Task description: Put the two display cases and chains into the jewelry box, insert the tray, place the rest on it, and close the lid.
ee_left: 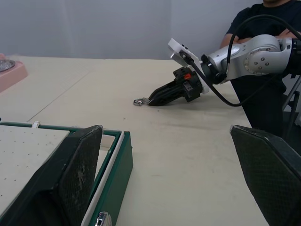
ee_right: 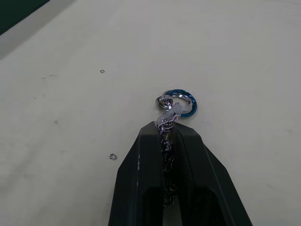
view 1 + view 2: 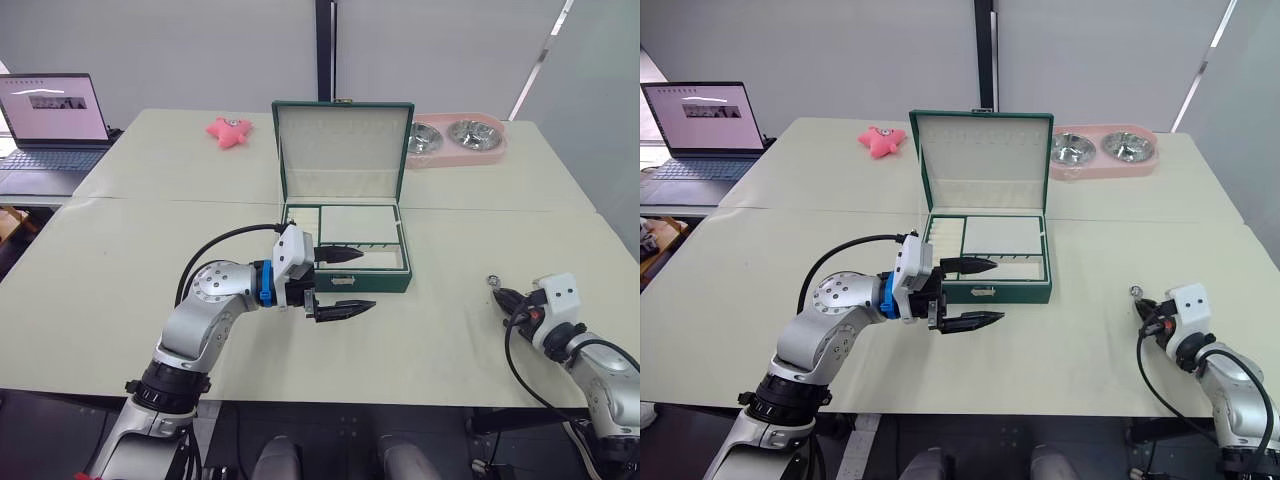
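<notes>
The dark green jewelry box (image 3: 380, 282) stands open mid-table, its lid (image 3: 343, 150) upright behind it. Inside lies the cream-lined tray (image 3: 360, 225), with ridged slots along its left side. My left gripper (image 3: 368, 279) is open at the box's front wall, one finger over the rim and the other in front of it, holding nothing. At the right, low over the table, my right gripper (image 2: 164, 129) is shut on a thin silver chain (image 2: 165, 123) with a blue-tinted ring (image 2: 181, 101) at its end. The display cases are hidden.
An open laptop (image 3: 50, 115) sits at the far left, a pink star toy (image 3: 229, 130) behind the box, and a pink double pet bowl (image 3: 455, 138) at the back right. A person in a dark shirt (image 1: 263, 28) stands beyond the right arm. Tiny loose rings (image 2: 112, 156) lie on the table.
</notes>
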